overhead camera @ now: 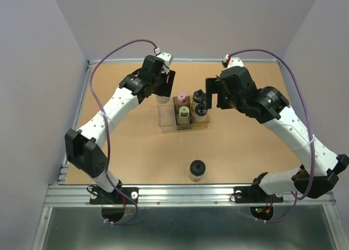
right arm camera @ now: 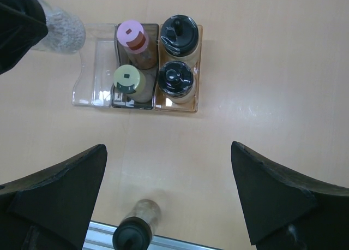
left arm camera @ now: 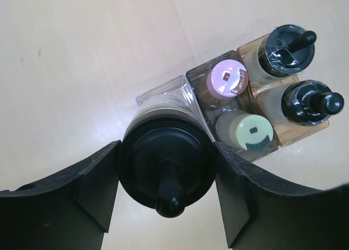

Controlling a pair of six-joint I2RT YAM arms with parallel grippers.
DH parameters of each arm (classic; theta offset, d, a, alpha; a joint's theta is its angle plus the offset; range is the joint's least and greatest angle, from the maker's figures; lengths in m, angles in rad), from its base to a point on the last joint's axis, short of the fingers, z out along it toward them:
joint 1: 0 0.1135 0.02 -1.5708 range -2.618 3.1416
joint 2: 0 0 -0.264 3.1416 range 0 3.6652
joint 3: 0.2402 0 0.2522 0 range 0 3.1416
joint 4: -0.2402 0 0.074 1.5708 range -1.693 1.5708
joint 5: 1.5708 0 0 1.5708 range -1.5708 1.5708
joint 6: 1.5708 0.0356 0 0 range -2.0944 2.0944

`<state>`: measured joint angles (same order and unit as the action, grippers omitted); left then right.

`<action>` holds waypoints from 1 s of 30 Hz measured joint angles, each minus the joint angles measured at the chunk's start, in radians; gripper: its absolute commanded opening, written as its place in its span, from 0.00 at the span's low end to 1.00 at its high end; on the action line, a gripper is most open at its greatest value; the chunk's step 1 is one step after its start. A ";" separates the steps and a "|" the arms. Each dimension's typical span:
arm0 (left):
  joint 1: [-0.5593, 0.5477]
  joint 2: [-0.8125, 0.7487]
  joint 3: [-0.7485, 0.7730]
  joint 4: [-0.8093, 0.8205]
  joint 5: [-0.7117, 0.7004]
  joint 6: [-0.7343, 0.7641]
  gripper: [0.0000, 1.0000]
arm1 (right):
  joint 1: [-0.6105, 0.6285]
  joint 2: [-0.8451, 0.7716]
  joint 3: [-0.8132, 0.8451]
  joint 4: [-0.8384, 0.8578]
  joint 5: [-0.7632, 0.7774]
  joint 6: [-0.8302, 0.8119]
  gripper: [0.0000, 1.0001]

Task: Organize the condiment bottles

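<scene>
The clear brownish rack (overhead camera: 165, 120) stands mid-table. Its middle compartment holds the pink-capped jar (overhead camera: 182, 99) and the yellow-green-capped jar (overhead camera: 184, 113). Its right compartment holds two black-capped jars (overhead camera: 198, 95) (overhead camera: 200, 109). The left compartment (right arm camera: 97, 70) is empty. My left gripper (left arm camera: 166, 176) is shut on a black-capped jar (left arm camera: 166, 165), held upright just behind the rack's left compartment (left arm camera: 163, 94). A sixth black-capped jar (overhead camera: 197, 169) stands alone near the front edge and also shows in the right wrist view (right arm camera: 133, 231). My right gripper (overhead camera: 214, 94) is open and empty, just right of the rack.
A metal rail (overhead camera: 185, 192) runs along the table's front edge, just below the lone jar. Grey walls close in the back and both sides. Purple cables loop above both arms.
</scene>
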<state>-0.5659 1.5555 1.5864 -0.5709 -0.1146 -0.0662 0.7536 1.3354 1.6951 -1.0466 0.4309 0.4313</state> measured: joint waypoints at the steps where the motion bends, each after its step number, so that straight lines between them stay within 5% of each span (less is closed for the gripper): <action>1: 0.003 0.017 0.000 0.009 0.006 0.000 0.00 | 0.000 -0.002 -0.008 0.004 0.000 0.004 1.00; 12: 0.018 0.164 -0.010 0.110 0.032 -0.032 0.00 | 0.000 -0.026 -0.089 0.007 -0.001 0.019 1.00; 30: 0.024 0.182 -0.187 0.254 0.007 -0.111 0.00 | -0.002 -0.045 -0.130 0.015 -0.004 0.020 1.00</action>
<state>-0.5415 1.7378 1.3991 -0.3164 -0.1078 -0.1776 0.7521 1.2903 1.5650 -1.0313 0.4267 0.4515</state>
